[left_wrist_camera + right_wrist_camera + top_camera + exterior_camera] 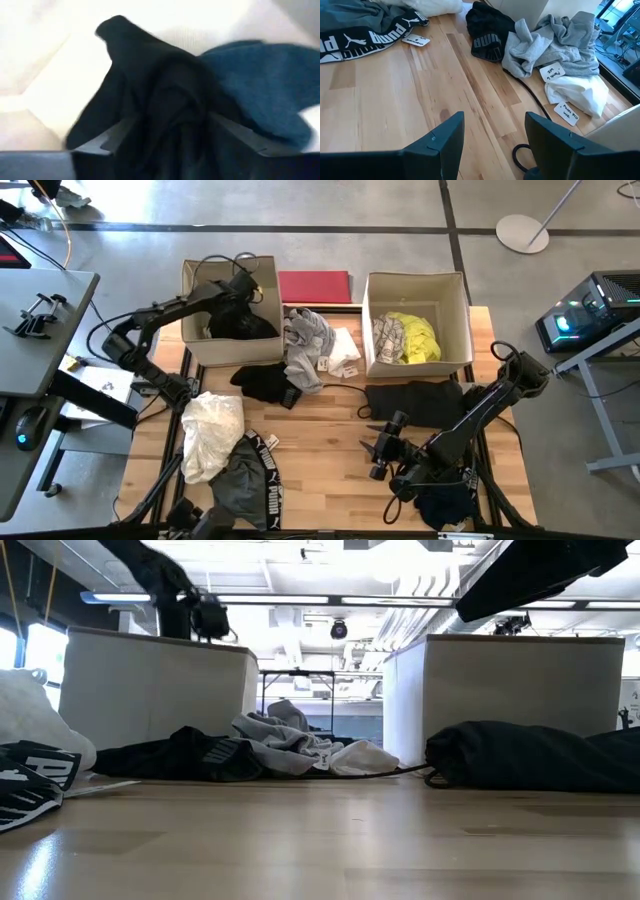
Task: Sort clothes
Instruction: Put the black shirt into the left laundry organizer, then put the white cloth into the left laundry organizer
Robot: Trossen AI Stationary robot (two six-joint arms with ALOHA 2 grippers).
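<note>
A black garment (160,95) is being released by the left end effector (243,288) over the left box (262,270), upper left of the high view. The right end effector (383,448), fingers spread and holding nothing, is seen lower right over the surface (320,460). Grey (308,335), cream-white (212,430) and PUMA-banded (245,485) garments are scattered between; neon yellow clothing (415,338) is seen inside the right box (455,285).

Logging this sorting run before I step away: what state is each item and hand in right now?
Left hand: over the left box, letting go of a black garment.
Right hand: open, empty, low over the table.
Left box: holds dark clothes.
Right box: holds the neon yellow garment.
Grey PUMA garment: crumpled, unsorted.
Grey garment: heaped, unsorted.
</note>
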